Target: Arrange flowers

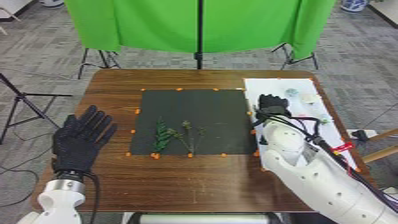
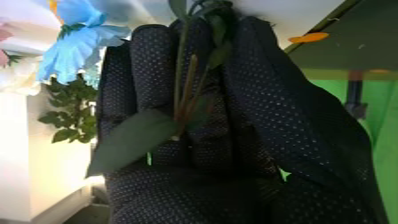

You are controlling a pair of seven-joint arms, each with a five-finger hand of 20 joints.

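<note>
The right hand (image 1: 273, 103) is at about two o'clock from the middle of the black mat (image 1: 195, 107), over the near-white board (image 1: 345, 131); in the right wrist view its fingers (image 2: 152, 70) are long and only slightly bent, closed with the thumb on one leafy stem (image 2: 133, 143), whose lower end runs towards the palm. The left hand (image 1: 78, 144), between eight and nine o'clock, is open, its fingers straight and a little apart. On the mat lie one full green sprig (image 1: 162, 137) towards eight o'clock and, just beside it near six, some thin sprigs (image 1: 188, 136) too tangled to count. On the board are two blue flowers (image 2: 78, 47) and at least one white flower (image 2: 24, 74). Orange markers (image 1: 223, 155), more than ten, line the mat. Wood runs between the left hand and the mat; dark surface stretches from the sprigs to the twelve o'clock edge.
</note>
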